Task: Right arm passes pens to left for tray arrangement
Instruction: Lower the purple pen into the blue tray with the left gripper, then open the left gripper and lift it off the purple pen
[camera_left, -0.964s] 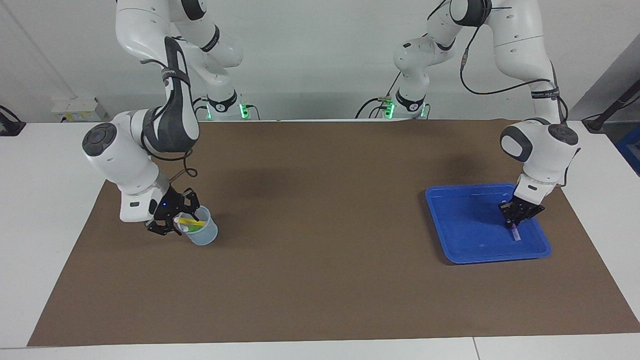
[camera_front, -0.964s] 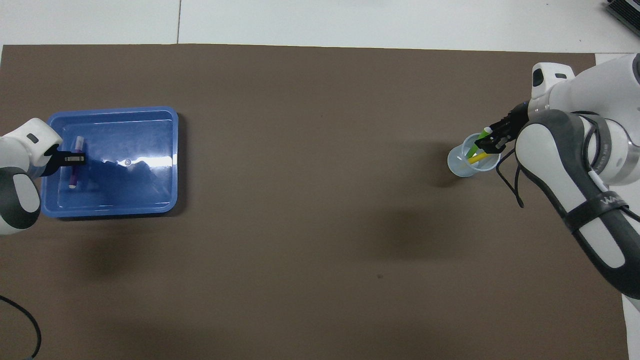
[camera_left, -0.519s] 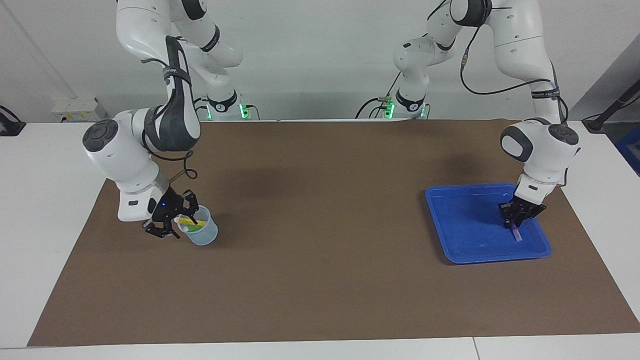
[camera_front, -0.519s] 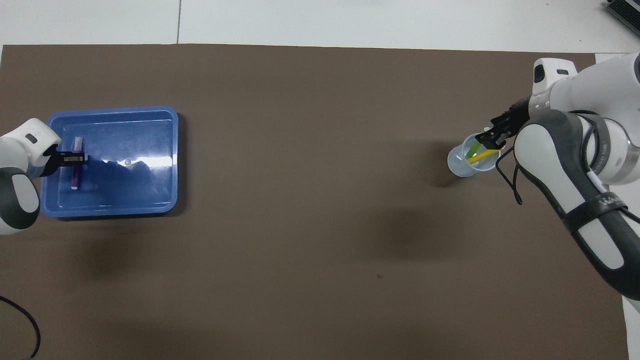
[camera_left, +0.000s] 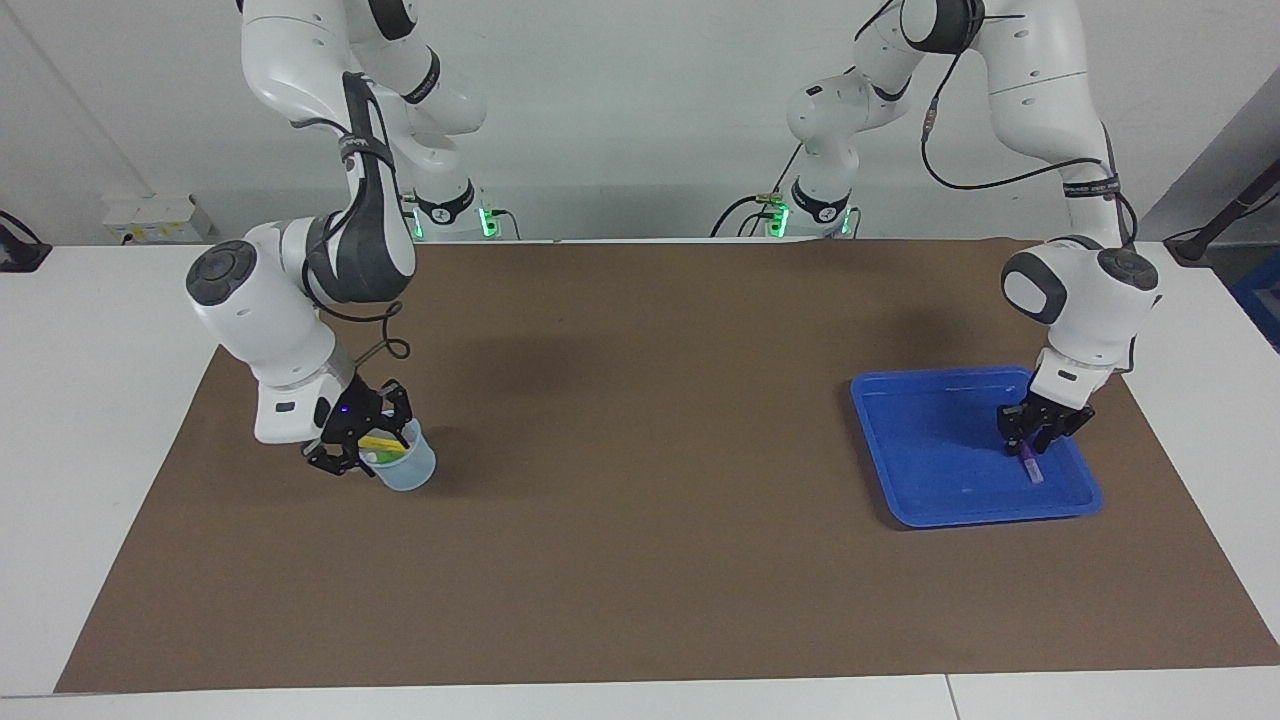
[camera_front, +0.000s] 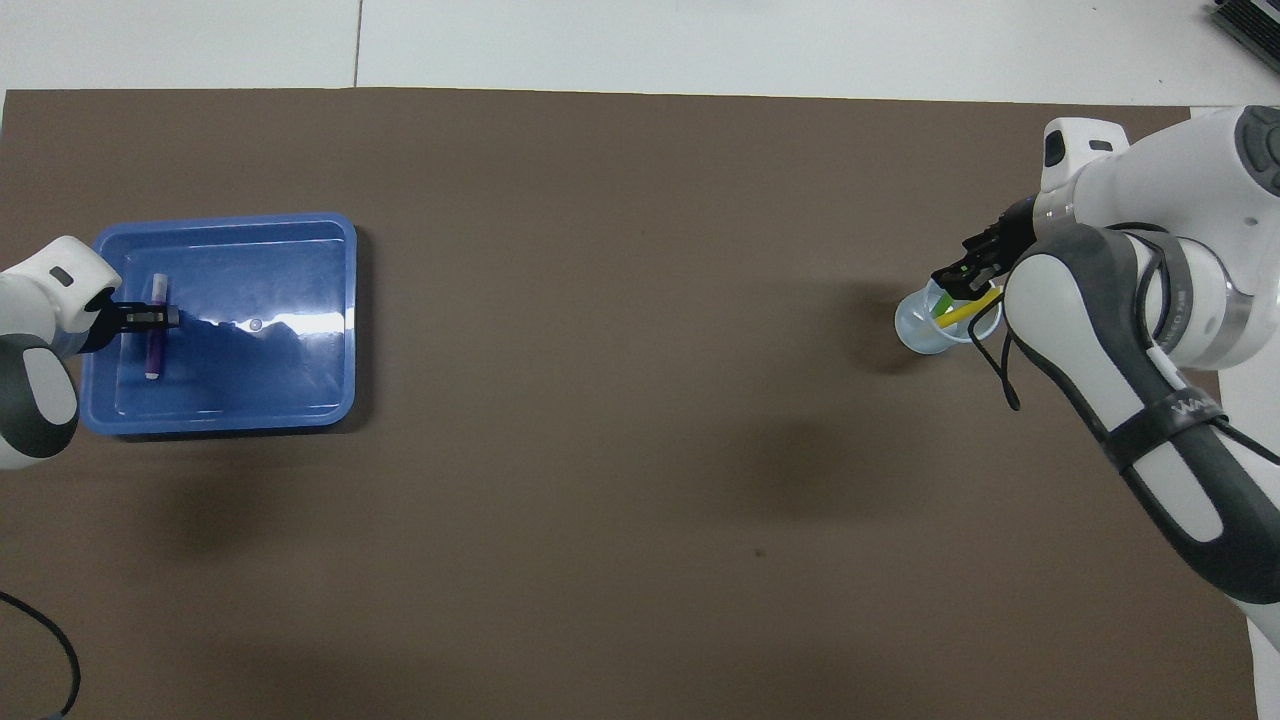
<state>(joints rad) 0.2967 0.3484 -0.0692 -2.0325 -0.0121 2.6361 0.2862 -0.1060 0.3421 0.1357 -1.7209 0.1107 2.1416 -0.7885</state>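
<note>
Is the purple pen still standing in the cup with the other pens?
No, the purple pen lies flat in the blue tray; only green and yellow pens are in the cup.

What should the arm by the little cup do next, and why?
Probably lower the right tool into the cup and close on the yellow pen or green pen. Both pens stand in the cup, while only the purple pen lies in the blue tray, under the left tool.

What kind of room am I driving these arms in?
Most likely a robotics lab: a white table under a brown mat, bare pale walls, and only test props, a blue tray and a translucent cup of marker pens.
</note>
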